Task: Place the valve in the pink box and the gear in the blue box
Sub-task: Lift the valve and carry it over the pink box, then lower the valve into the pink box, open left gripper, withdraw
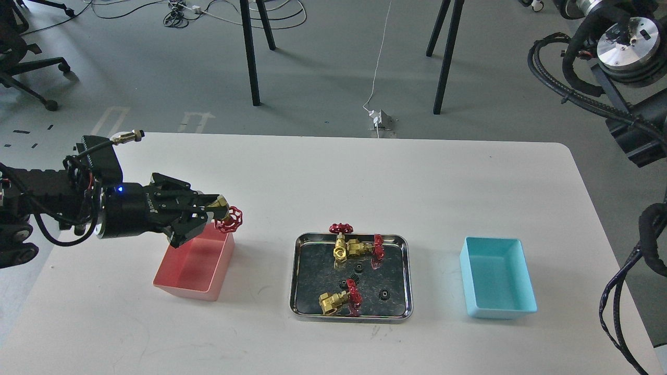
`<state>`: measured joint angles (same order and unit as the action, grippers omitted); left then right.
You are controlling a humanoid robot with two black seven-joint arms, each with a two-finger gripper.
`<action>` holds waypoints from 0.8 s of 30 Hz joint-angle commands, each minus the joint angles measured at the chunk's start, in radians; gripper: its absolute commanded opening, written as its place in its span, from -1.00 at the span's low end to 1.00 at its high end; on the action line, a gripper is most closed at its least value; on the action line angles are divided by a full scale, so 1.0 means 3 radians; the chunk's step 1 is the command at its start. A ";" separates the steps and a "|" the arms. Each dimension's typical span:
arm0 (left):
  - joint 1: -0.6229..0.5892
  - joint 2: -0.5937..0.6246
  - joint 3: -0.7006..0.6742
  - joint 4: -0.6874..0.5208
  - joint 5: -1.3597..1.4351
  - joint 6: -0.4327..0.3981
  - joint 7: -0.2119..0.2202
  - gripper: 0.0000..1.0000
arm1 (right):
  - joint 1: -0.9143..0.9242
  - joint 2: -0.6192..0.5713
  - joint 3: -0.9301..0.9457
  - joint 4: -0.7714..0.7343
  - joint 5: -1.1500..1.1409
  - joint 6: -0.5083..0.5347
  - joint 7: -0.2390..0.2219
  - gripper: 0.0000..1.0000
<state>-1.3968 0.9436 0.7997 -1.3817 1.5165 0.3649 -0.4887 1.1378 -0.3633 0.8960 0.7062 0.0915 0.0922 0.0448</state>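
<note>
My left gripper [214, 214] is shut on a brass valve with a red handwheel [229, 219] and holds it in the air over the far right corner of the pink box [194, 266]. Three more valves lie in the steel tray: two at the back [350, 246] and one at the front [340, 299]. Small black gears [384, 295] lie in the tray between them. The blue box [496, 284] stands empty at the right. My right arm [622, 62] is raised at the upper right and its gripper is out of view.
The shiny steel tray [404, 276] sits mid-table between the two boxes. Black stand legs [251, 57] and cables are on the floor beyond the table's far edge. An office chair base [31, 78] is at the far left.
</note>
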 commanded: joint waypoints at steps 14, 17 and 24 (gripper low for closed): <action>0.0713 -0.0031 -0.0221 0.0709 0.0002 0.0006 0.0000 -0.62 | -0.0137 -0.0026 0.0010 0.0019 0.0002 0.0015 -0.0001 1.00; 0.0775 -0.0108 -0.0278 0.0766 -0.0003 0.0006 0.0000 -0.61 | -0.0147 -0.0031 0.0010 0.0019 0.0002 0.0015 -0.0001 1.00; 0.0984 -0.0322 -0.0349 0.0914 -0.0013 0.0006 0.0000 -0.60 | -0.0203 -0.0042 0.0020 0.0029 0.0002 0.0015 -0.0001 1.00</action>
<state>-1.1271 0.8761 0.6980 -1.1345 1.5117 0.3668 -0.4889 1.0850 -0.3744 0.8997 0.7121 0.0921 0.0968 0.0444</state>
